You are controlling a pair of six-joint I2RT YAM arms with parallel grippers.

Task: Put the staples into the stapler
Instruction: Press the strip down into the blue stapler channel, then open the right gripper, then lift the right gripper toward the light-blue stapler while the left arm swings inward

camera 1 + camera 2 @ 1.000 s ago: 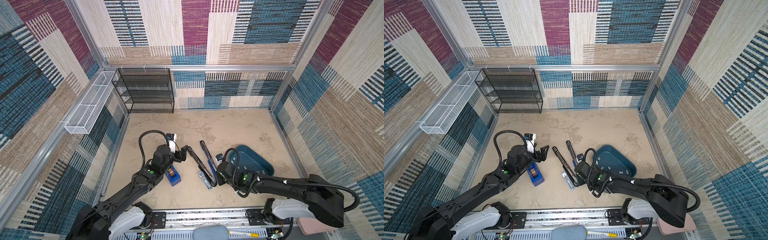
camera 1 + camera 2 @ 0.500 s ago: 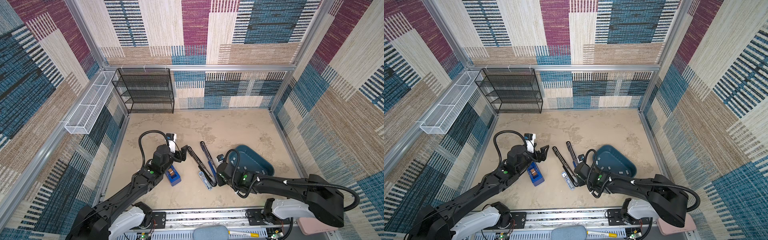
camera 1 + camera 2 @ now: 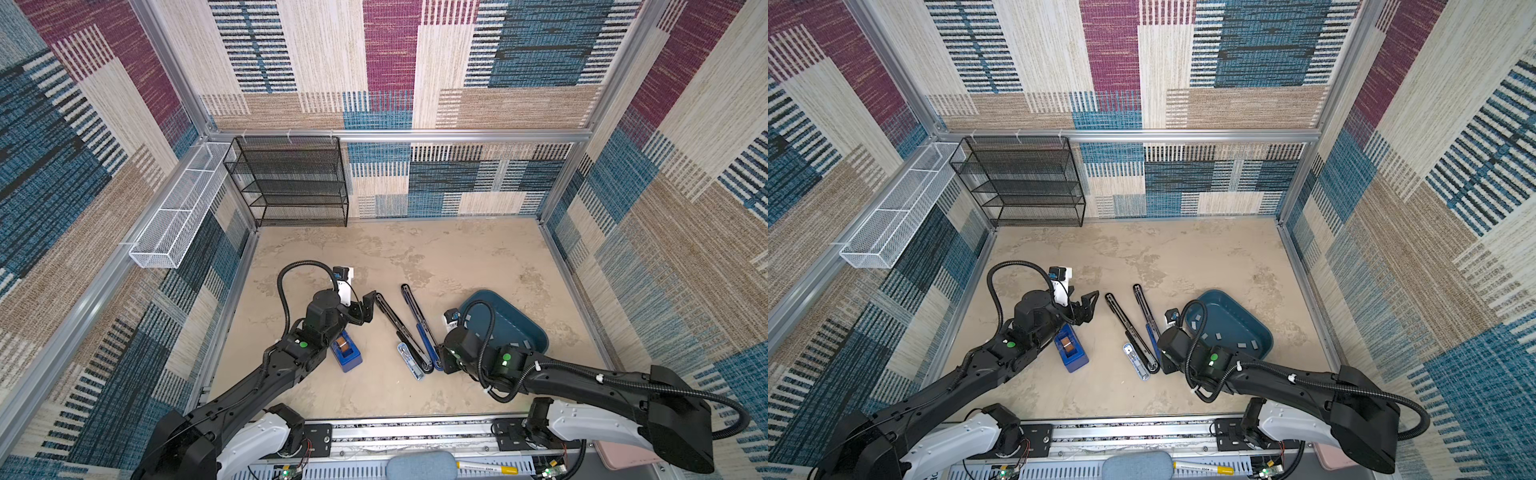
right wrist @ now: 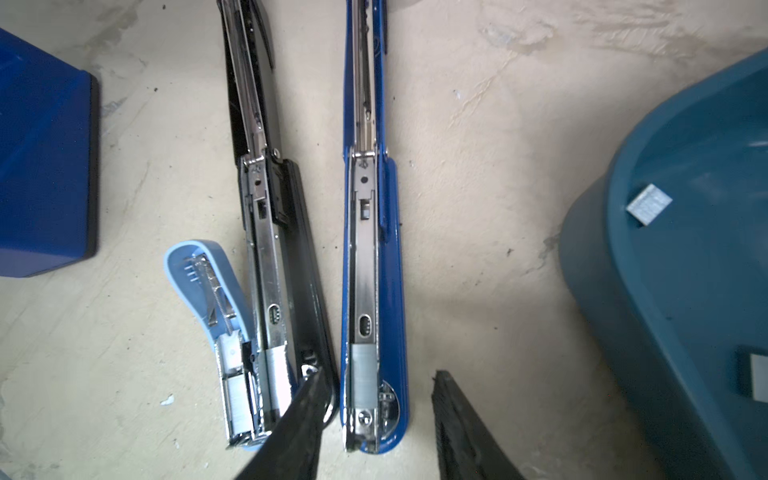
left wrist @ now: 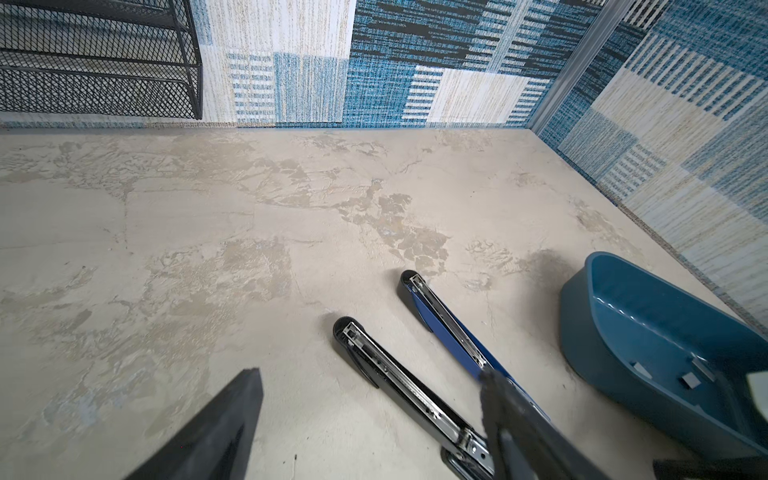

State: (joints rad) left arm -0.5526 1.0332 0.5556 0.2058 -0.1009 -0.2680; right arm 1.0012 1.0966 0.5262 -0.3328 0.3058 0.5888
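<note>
Two right fingers (image 4: 457, 432) stand apart with nothing between their pads, straddling the near end of the long glossy blue stapler (image 4: 374, 291). It lies opened flat on the beige stone-look surface (image 4: 478, 208), with a short grey strip seated in its steel channel. Both top views show its long axis running from near to far and leaning left at the far end.

Just left of it lies a long black stapler (image 4: 286, 257), also opened flat, and one finger overlaps its near tip. Beside that is a small light-blue stapler (image 4: 208, 282). Each of these seems to carry a strip too.

The loose staples (image 4: 649, 204), small flat grey metal rectangles, lie scattered to the right in the teal plastic tray (image 4: 602, 311). The tray sits just beside the right arm and well apart from the left one.

The left fingers (image 5: 220, 436) are spread wide and hold nothing, hovering by the far end of the black stapler. Any further strip is therefore for the right arm to fetch: a short swing rightward over the tray's wall, then back along the channel's line.
</note>
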